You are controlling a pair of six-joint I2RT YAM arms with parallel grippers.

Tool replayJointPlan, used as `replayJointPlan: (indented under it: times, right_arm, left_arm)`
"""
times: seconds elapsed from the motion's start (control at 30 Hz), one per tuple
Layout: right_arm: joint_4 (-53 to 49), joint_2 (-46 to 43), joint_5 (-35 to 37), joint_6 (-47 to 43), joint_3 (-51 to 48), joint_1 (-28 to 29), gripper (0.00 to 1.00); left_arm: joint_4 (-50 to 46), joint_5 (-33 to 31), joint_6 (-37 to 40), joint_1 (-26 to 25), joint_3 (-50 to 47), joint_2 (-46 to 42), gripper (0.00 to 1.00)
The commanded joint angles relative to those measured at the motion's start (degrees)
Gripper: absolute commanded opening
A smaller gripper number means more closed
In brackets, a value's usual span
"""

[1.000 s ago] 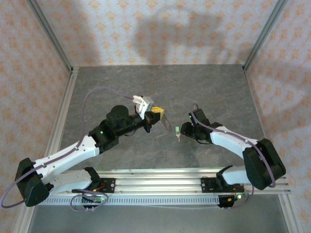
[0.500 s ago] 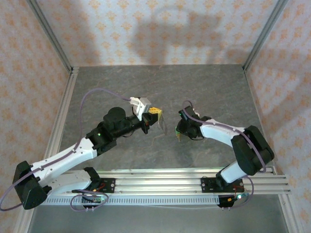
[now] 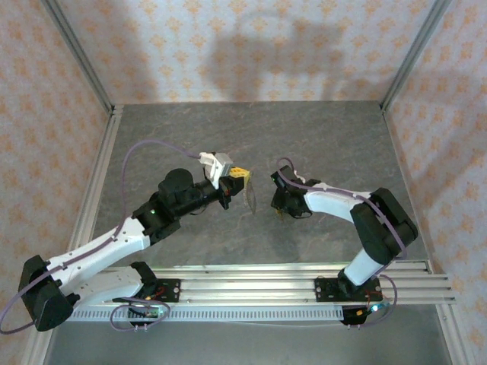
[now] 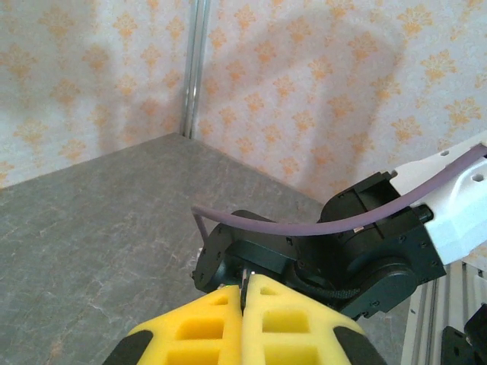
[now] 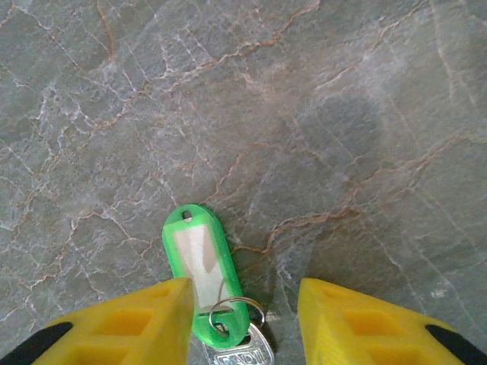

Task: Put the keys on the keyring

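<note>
The keys (image 5: 199,266) are a bright green plastic tag with a pale label window and a small hole at one end. A thin wire ring joins the tag to a silvery key head stamped with letters. They sit near the middle of the table (image 3: 228,129), between the spread fingers of the right gripper (image 5: 243,283), which touches nothing. The table is grey stone-look with white and rusty veins. It is enclosed by walls (image 3: 228,46) papered in pale cream with orange motifs, with aluminium posts (image 3: 76,53) at the corners. In the right wrist view the tag's long axis runs from the hole end at about 11 o'clock to the ring end at 5 o'clock. The left gripper (image 3: 243,180) is pinched together on the keyring (image 3: 250,196), a thin tan strap at 9 o'clock from the right gripper.
</note>
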Motion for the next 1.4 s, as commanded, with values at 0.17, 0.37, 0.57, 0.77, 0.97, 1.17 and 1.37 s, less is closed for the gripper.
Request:
replayJointPlan:
  times: [0.17, 0.37, 0.57, 0.77, 0.97, 1.17, 1.37]
  right_arm:
    - [-1.89, 1.08, 1.01, 0.47, 0.73, 0.39, 0.25]
    - [-1.98, 0.05, 0.65, -0.04, 0.36, 0.4, 0.1]
    - [-2.76, -1.86, 1.07, -0.57, -0.22, 0.4, 0.04]
    - [-2.96, -3.0, 1.19, -1.21, -1.03, 0.39, 0.19]
    - [-1.53, -4.06, -0.3, -1.12, -2.66, 0.4, 0.25]
    - [-0.01, -4.2, -1.9, -1.07, -3.59, 0.39, 0.26]
    - [1.21, -4.33, -3.13, -0.96, -3.88, 0.39, 0.26]
  left_arm:
    - [3.94, 0.08, 0.07, 0.77, -0.61, -1.64, 0.0]
    - [4.15, 0.14, -0.19, 0.86, -0.38, -1.31, 0.0]
    - [4.37, 0.31, -0.55, 0.94, -0.09, -0.91, 0.0]
    - [4.25, 0.69, -0.62, 0.94, 0.58, -0.5, 0.0]
    - [4.06, 0.75, -0.55, 0.94, 1.08, -0.2, 0.0]
    - [3.95, 0.84, -0.57, 0.94, 1.39, 0.02, 0.0]
    - [3.93, 0.84, -0.66, 0.94, 1.45, 0.21, 0.0]
